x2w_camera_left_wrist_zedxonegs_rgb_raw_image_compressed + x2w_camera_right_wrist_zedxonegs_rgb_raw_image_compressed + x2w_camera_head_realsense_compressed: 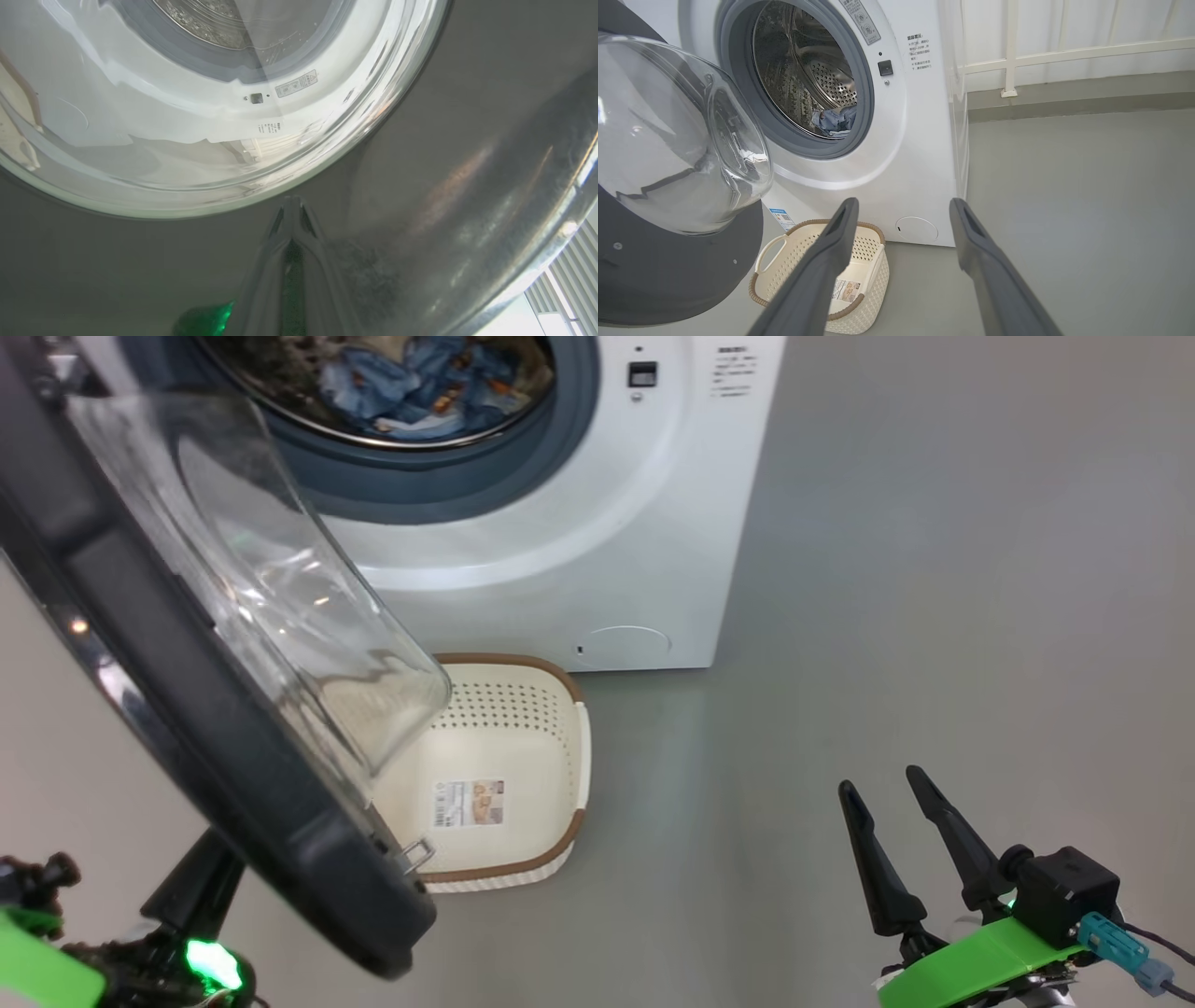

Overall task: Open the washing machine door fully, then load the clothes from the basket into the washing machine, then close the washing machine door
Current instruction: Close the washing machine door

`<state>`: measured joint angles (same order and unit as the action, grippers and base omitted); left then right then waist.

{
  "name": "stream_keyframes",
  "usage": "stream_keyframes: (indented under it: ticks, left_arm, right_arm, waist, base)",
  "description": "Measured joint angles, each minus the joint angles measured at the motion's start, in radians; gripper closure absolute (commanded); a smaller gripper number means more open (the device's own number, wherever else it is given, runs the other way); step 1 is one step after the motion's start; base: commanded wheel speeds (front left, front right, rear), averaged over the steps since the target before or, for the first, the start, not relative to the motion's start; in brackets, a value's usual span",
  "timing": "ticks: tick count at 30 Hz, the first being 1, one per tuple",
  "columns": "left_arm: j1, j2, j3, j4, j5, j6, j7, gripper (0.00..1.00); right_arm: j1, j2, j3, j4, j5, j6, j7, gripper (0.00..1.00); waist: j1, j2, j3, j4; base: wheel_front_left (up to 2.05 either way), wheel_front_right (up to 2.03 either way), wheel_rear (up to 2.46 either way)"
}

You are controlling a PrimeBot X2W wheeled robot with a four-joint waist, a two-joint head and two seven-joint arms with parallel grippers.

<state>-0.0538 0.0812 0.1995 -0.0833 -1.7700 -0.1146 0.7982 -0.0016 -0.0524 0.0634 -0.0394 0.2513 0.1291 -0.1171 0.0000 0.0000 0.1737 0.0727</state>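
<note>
The white washing machine stands at the top of the head view. Its black washing machine door is swung out toward me at the left, the clear glass bowl facing the drum. Blue clothes lie inside the drum, also seen in the right wrist view. The cream basket sits on the floor below the door, with just a label inside. My left gripper is shut, its tips at the door's glossy outer face, just under the window. My right gripper hangs open over the floor, holding nothing.
Bare grey floor stretches to the right of the machine. A round service flap sits low on the machine front. A white railing with pale curtains behind it runs behind the floor at the back right.
</note>
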Motion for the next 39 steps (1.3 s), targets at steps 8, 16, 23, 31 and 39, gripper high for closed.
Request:
stream_keyframes:
  ticks: [8,16,23,31,39]
  left_arm:
    - [-0.071,-0.027,-0.041,0.046,0.027,-0.004,-0.063,1.00]
    - [-0.170,-0.044,-0.083,0.123,0.067,-0.004,-0.200,1.00]
    - [-0.227,-0.046,-0.154,0.163,0.033,-0.004,-0.310,1.00]
    - [-0.296,-0.046,-0.213,0.216,-0.029,-0.005,-0.397,1.00]
    - [-0.339,-0.048,-0.222,0.260,-0.046,-0.005,-0.444,1.00]
  right_arm:
    - [-0.001,0.001,-0.010,0.016,0.008,0.000,-0.017,0.00]
    - [-0.021,0.001,-0.014,0.023,0.008,0.000,-0.026,0.00]
    - [-0.021,0.001,-0.013,0.035,0.016,0.000,-0.035,0.00]
    - [-0.026,0.002,-0.003,0.048,0.026,0.000,-0.035,0.00]
    - [-0.037,0.001,0.007,0.057,0.028,0.000,-0.035,0.00]
  waist:
    - [0.0000,0.0000,0.012,-0.046]
    - [0.0000,0.0000,0.020,-0.058]
    - [0.0000,0.0000,0.020,-0.065]
    - [0.0000,0.0000,0.016,-0.080]
    - [0.0000,0.0000,0.003,-0.093]
  base:
    - [0.00,0.00,0.00]
    - [0.00,0.00,0.00]
    - [0.00,0.00,0.00]
    - [0.00,0.00,0.00]
    - [0.00,0.00,0.00]
